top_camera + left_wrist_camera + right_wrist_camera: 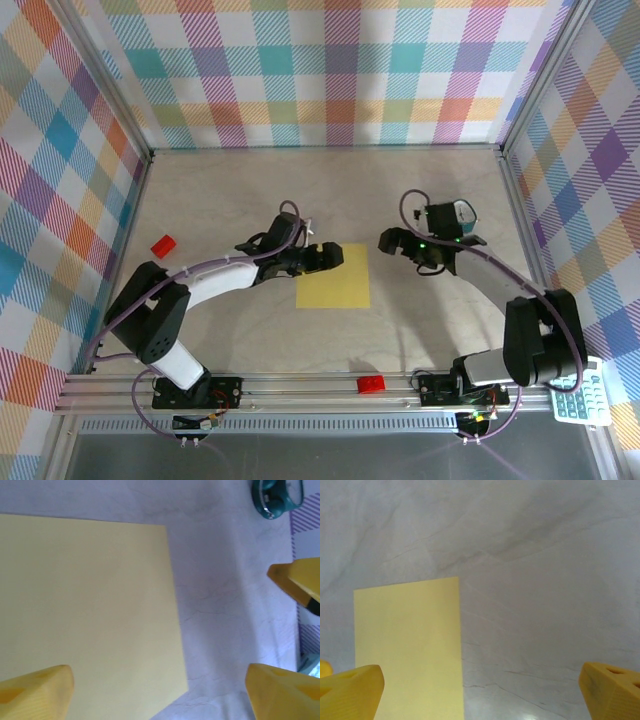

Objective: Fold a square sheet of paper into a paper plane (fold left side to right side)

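Top external view: a thin, plain yellow square sheet of paper lies flat on the pale marbled table, between the two arms. The left gripper hovers over the sheet's far edge, its yellow fingers spread wide with nothing between them. The right gripper sits just beside the sheet's far right corner, likewise released and empty, with the paper's corner ahead of it in the right wrist view. A small red brick lies well off to the left.
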### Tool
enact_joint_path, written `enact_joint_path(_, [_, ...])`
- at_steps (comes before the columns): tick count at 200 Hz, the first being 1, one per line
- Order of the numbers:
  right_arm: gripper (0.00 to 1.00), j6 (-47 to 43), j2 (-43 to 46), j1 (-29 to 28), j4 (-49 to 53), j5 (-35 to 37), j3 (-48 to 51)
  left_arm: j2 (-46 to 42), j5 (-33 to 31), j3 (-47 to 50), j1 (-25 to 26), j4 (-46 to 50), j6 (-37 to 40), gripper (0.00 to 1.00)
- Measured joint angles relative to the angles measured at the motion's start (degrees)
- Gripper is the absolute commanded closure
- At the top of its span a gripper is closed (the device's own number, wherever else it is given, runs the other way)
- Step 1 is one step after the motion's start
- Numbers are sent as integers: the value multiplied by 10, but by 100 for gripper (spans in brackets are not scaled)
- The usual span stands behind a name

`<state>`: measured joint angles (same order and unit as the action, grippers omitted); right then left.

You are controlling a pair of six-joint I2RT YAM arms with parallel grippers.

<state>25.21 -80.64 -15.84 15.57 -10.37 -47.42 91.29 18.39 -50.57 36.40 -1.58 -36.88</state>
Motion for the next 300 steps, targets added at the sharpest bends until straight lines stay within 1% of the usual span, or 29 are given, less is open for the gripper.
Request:
enact_joint_path(18, [0,-14,-38,-42,12,19,-40,3,0,21,-13,-1,-9,32])
enact_joint_path(35, [0,-27,-81,-73,25,38,-80,8,1,28,-14,1,-15,40])
enact_joint_path(73, [1,-53,-169,-125,51,78,-148,37,1,28,-14,5,-14,58])
enact_joint_path(93, [0,-63,-203,-142,61,87,-173,54,0,27,-14,17,-15,62])
enact_joint_path(151, [0,-80,-282,-173,85,111,-237,69,1,28,-14,17,-26,63])
enact_joint_path(169, [0,-81,-290,-178,90,118,-238,70,1,31,-14,12,-30,64])
enact_joint_path(235, [9,-77,-291,-194,100,133,-240,76,9,33,-14,-6,-41,64])
enact_joint_path(264, [16,-72,-291,-205,108,141,-240,77,15,37,-14,-19,-47,63])
enact_joint_path(275, [20,-68,-290,-208,113,139,-239,77,17,40,-14,-26,-52,63])
enact_joint_path(300, [42,-64,-288,-214,125,124,-238,77,24,44,-14,-41,-61,61])
